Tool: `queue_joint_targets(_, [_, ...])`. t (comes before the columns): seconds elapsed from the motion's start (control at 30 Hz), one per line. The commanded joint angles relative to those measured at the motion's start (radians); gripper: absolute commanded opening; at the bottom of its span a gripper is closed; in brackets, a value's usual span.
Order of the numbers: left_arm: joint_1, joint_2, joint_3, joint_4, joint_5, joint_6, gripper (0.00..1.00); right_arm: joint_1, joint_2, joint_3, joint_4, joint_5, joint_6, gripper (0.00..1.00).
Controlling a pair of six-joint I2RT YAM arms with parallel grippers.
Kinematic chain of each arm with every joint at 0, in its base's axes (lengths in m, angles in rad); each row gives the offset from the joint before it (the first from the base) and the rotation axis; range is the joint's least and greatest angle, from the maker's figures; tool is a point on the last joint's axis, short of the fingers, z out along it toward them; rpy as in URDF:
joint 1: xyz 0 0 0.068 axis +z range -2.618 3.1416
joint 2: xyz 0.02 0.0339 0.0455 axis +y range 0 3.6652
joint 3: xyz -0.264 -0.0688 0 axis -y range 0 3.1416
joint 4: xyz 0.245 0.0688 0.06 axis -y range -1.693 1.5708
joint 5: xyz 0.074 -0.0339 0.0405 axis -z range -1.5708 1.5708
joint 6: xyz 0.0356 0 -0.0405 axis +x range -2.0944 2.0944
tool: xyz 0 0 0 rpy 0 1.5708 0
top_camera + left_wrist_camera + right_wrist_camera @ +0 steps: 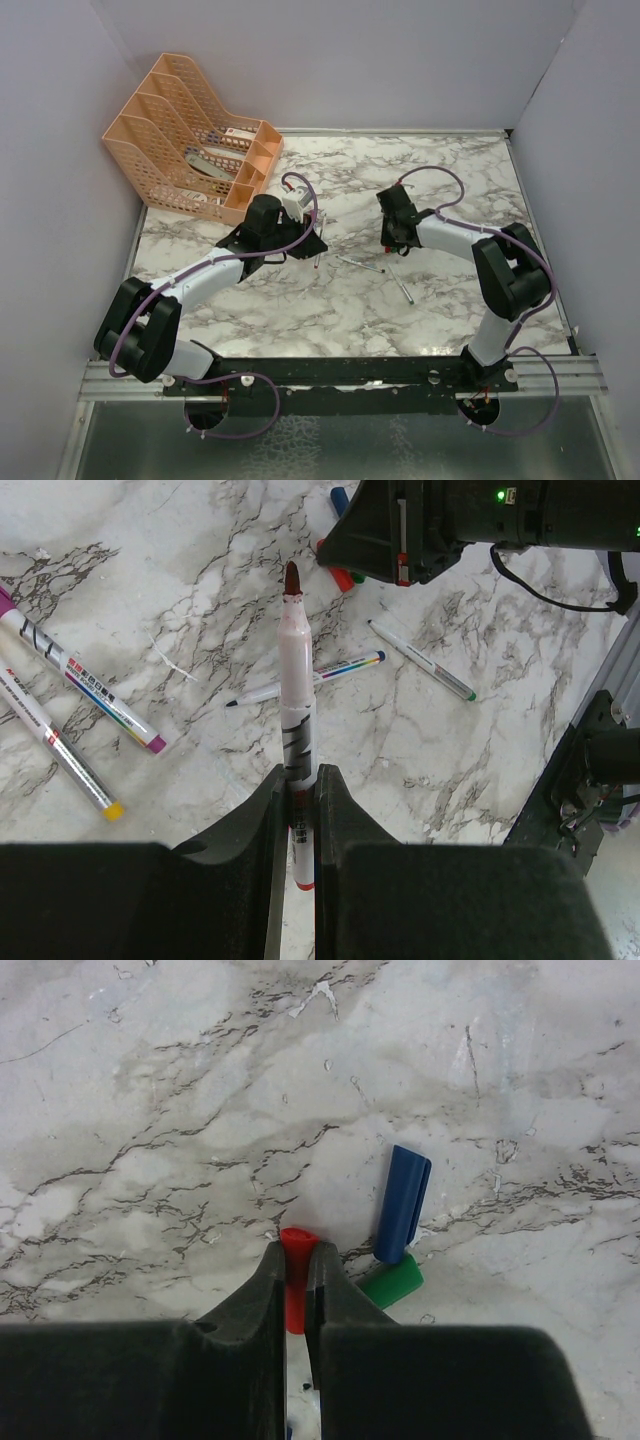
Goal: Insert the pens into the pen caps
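Note:
My left gripper (300, 773) is shut on a white pen (295, 670) with a dark red tip, which points away from the wrist above the marble table. In the top view this left gripper (314, 243) is near the table's middle. My right gripper (296, 1250) is shut on a red pen cap (297, 1237), low over the table; from above the right gripper (391, 244) points down. A blue cap (405, 1203) and a green cap (392, 1282) lie just right of it. Several other pens lie flat: purple-ended (90, 685), yellow-ended (70, 760), blue-tipped (340, 669), green-tipped (420, 660).
Orange file trays (195, 150) stand at the back left corner. Two loose pens (360, 264) (403, 286) lie between the arms. White walls close in the marble table (330, 310) on three sides. The right arm's black wrist (440, 525) shows close ahead in the left wrist view.

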Motion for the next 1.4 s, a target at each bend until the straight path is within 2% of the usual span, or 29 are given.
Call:
queue_joint_targets(0.0, [-0.006,-0.006,0.003,0.009,-0.011,0.008,0.00,0.022,0.015,0.012,-0.149,-0.047,-0.004,0.01])
queue_joint_targets(0.2, [-0.006,-0.014,-0.005,0.019,0.003,0.012,0.00,0.022,-0.057,0.111,-0.099,-0.059,-0.039,0.01])
queue_joint_targets(0.4, [-0.007,-0.027,-0.021,0.072,0.073,-0.005,0.00,0.022,-0.177,0.109,0.050,-0.093,-0.055,0.01])
queue_joint_targets(0.53, [-0.030,-0.041,-0.035,0.134,0.113,-0.014,0.00,0.022,-0.274,0.049,0.199,-0.118,-0.059,0.01])
queue_joint_targets(0.7, [-0.083,-0.038,-0.012,0.180,0.162,-0.029,0.00,0.022,-0.425,-0.106,0.467,-0.187,-0.064,0.01])
queue_joint_targets(0.8, [-0.125,-0.017,0.014,0.198,0.152,-0.057,0.00,0.022,-0.493,-0.174,0.601,-0.238,-0.066,0.01])
queue_joint_targets(1.07, [-0.150,0.045,0.081,0.229,0.177,-0.134,0.00,0.022,-0.613,-0.311,0.802,-0.313,-0.022,0.01])
queue_joint_targets(1.37, [-0.151,0.097,0.123,0.230,0.207,-0.168,0.00,0.022,-0.671,-0.381,0.894,-0.352,0.037,0.01])
